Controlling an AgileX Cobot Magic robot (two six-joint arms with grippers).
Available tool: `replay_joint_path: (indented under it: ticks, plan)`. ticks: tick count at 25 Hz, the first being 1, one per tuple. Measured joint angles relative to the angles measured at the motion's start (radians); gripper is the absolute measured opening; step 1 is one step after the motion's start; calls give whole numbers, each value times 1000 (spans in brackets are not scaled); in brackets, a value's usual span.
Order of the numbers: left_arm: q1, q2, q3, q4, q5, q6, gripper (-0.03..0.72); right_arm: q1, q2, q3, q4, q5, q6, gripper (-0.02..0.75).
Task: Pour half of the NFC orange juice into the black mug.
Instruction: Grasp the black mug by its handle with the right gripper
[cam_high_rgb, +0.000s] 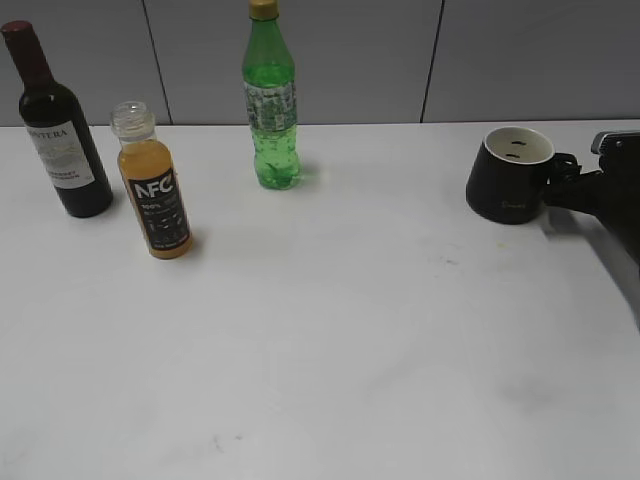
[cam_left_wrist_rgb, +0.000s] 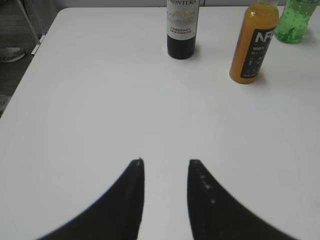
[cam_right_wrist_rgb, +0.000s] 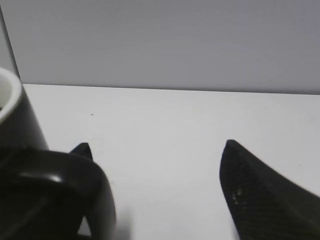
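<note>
Right gripper spread wide beside the mug's handle.
Juice bottle stands uncapped; left gripper narrowly parted, empty.

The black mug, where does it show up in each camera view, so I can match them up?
Exterior view: the black mug stands at far right on the table, its handle toward the right gripper.
Left wrist view: not in it.
Right wrist view: at the left edge, handle in the foreground.
Shared landmark: the grey wall behind the table, in the exterior and right wrist views.
</note>
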Motion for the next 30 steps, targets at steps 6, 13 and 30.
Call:
replay_joint_path:
  ticks: [6,13,30]
  plan:
    - [0,0,0,0,0,0,238,0,1,-3,0,1,5,595]
    - [0,0,0,0,0,0,238,0,1,-9,-26,15,60,301]
    - [0,0,0,0,0,0,238,7,-3,6,-47,17,73,26]
